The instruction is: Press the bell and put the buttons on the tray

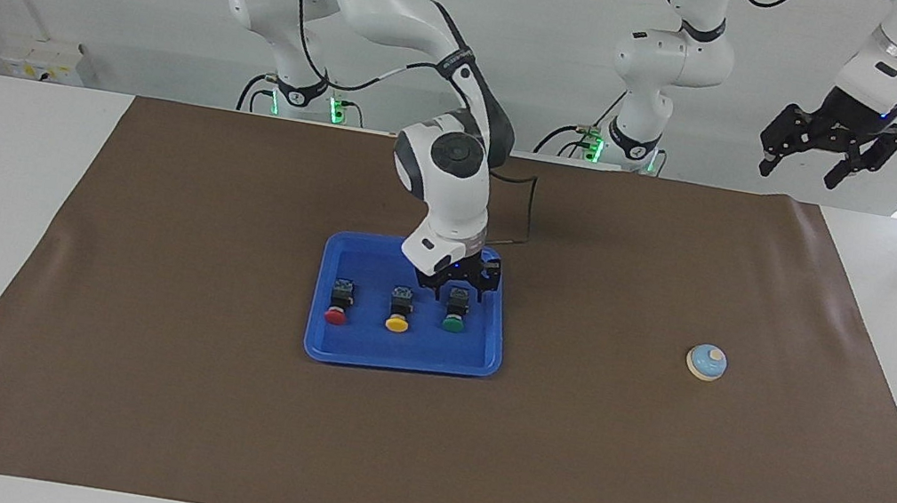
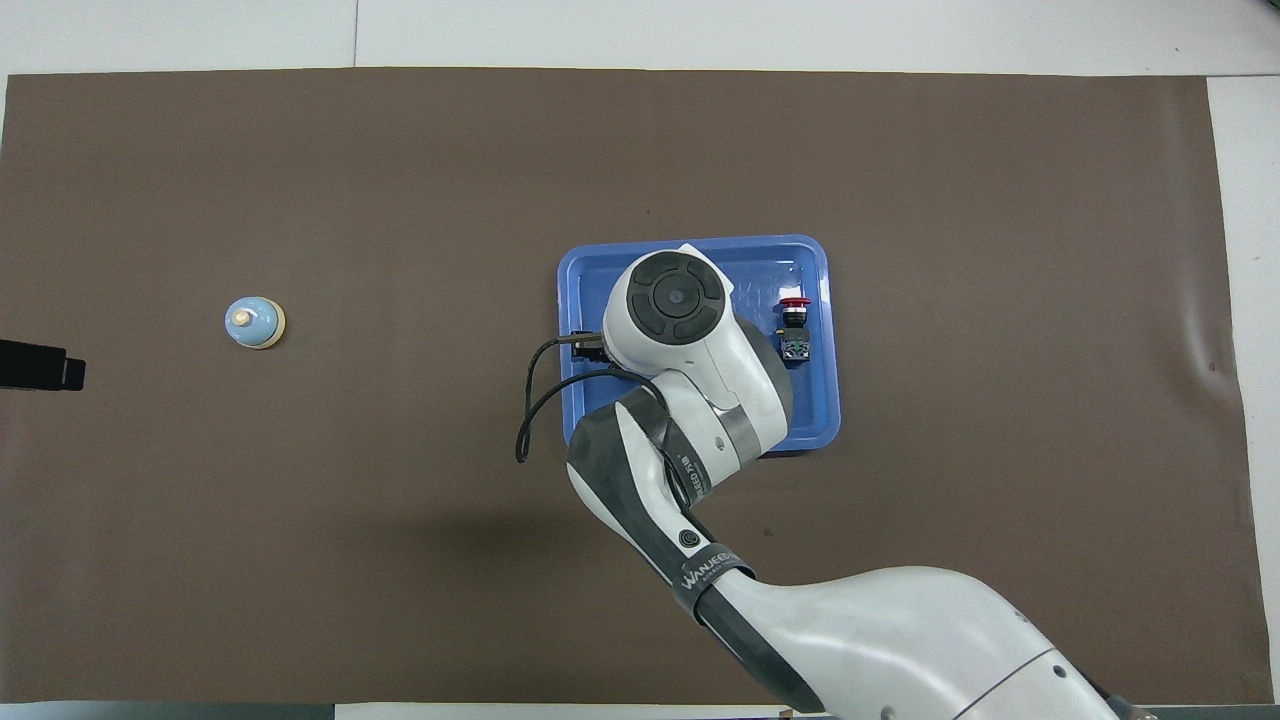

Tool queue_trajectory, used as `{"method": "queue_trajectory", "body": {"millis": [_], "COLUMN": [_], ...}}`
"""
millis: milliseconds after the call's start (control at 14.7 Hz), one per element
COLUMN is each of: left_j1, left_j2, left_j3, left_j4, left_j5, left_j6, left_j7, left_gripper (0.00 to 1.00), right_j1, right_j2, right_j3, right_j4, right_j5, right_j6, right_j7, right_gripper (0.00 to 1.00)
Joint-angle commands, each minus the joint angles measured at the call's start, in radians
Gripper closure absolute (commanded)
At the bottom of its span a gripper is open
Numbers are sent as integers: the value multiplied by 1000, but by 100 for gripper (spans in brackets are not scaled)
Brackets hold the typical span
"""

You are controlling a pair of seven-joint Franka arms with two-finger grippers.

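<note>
Right claw [image 1: 458, 287] points straight down over green button [image 1: 453, 321] in tray [image 1: 402, 358].

Both arms have glossy white rounded shells with dark grey or black bands at the joints. The right arm [image 2: 700, 400] carries a round black cap with a 4-part pad pattern over the tray [image 2: 815, 420], a black band lettered in white, and thin black cables. Each base shows a green light. The left gripper [image 1: 799, 172] is black and blocky.
</note>
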Motion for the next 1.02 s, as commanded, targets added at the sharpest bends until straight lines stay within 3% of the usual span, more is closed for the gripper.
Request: {"method": "queue_trajectory", "body": {"millis": [0,204,340,475,543,679,951], "left_j1": [-9,-9,0,0,1,20,50], "left_j2": [-5,-7,-9,-44,-71,-91,8], "left_j3": [5,5,10,13,13,15,13], "left_j4": [-5,-8,-17,-98,-162,-250,-300], "left_j5": [23,23,23,22,22,22,22], "left_j6": [-10,-7,24,100,148,218,332], "left_j7": [4,1,8,10,2,-1,2], "left_gripper": [0,0,0,70,100,100,100], "right_j1": [-78,-220,-289,-343,-378,-409,-504], "right_j2": [-159,-331,-417,-476,-496,-505,-500], "right_j3": [-20,-20,-20,-18,-8,9,38], "right_j4": [43,22,7,-57,-97,-122,-113], "right_j5": [-71,-63,-60,-54,-45,-51,-78], "right_j6": [-307,-588,-657,-671,-656,-638,-644], "right_j7": [-73,-268,-307,-312,-322,-379,-445], "right_gripper": [0,0,0,0,0,0,0]}}
